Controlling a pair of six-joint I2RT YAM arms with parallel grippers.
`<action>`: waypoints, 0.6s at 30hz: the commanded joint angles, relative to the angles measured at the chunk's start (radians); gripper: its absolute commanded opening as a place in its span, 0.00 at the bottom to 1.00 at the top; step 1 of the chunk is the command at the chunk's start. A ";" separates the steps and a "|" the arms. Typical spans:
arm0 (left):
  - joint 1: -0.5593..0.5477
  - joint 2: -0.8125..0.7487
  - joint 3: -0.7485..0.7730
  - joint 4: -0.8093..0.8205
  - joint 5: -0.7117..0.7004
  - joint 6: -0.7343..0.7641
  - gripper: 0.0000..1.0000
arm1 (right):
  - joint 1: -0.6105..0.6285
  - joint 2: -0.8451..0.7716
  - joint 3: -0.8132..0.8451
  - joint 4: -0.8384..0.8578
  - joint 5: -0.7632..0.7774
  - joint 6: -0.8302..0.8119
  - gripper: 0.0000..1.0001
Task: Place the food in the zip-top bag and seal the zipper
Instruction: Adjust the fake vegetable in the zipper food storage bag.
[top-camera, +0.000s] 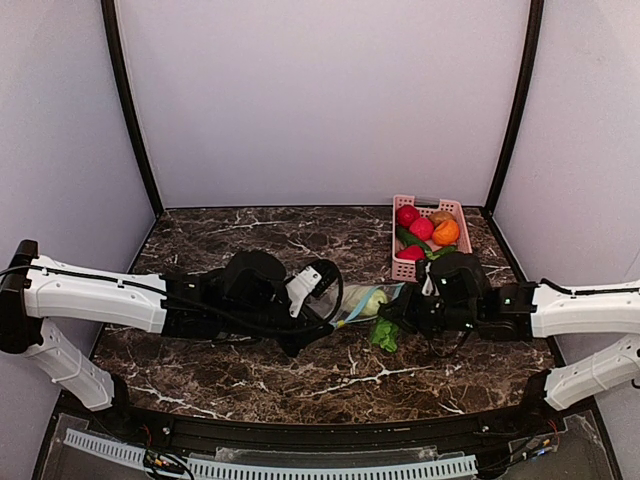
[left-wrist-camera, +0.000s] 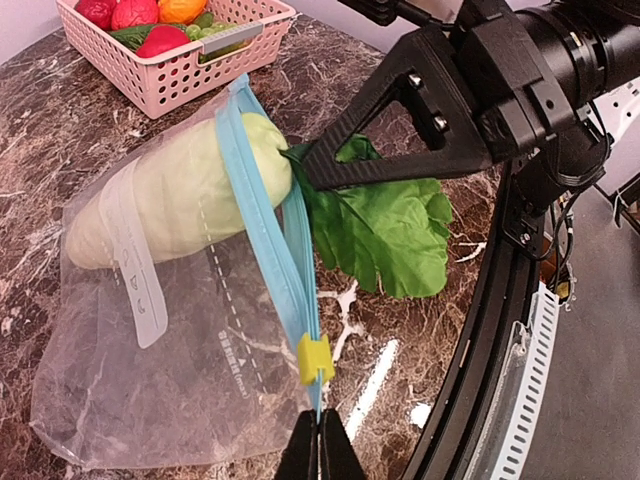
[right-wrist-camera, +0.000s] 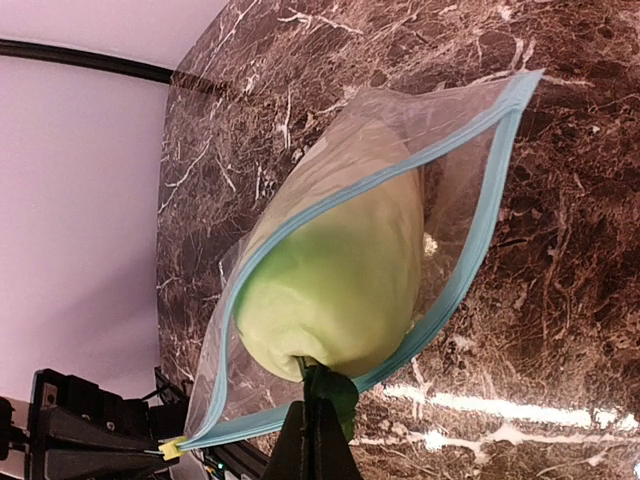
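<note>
The clear zip-top bag (left-wrist-camera: 150, 380) lies on the marble with its mouth open. The pale gourd (left-wrist-camera: 170, 195) is inside it, and also shows in the right wrist view (right-wrist-camera: 340, 270). The teal zipper (left-wrist-camera: 262, 230) runs along the mouth, with a yellow slider (left-wrist-camera: 314, 358) near its end. My left gripper (left-wrist-camera: 319, 415) is shut on the zipper end just past the slider. My right gripper (right-wrist-camera: 312, 405) is shut on the leafy green stem of the gourd and holds it at the bag mouth. Green grapes (left-wrist-camera: 205, 30) and the dark pepper (top-camera: 412, 240) lie in the basket.
A pink basket (top-camera: 401, 268) with red and orange toy produce stands at the back right, just behind the bag (top-camera: 362, 300). The two grippers (top-camera: 330, 315) (top-camera: 392, 318) are close together at mid-table. The table's black front edge (left-wrist-camera: 480, 380) is near the left gripper.
</note>
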 joint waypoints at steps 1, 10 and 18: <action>0.005 -0.007 -0.010 0.012 0.028 0.026 0.01 | -0.039 0.009 0.028 0.051 -0.018 0.078 0.00; 0.005 0.012 -0.002 0.032 0.037 0.032 0.01 | -0.084 0.071 0.077 0.052 -0.057 0.117 0.00; 0.005 0.043 0.024 0.043 0.060 0.045 0.01 | -0.088 0.203 0.172 0.102 -0.081 0.115 0.00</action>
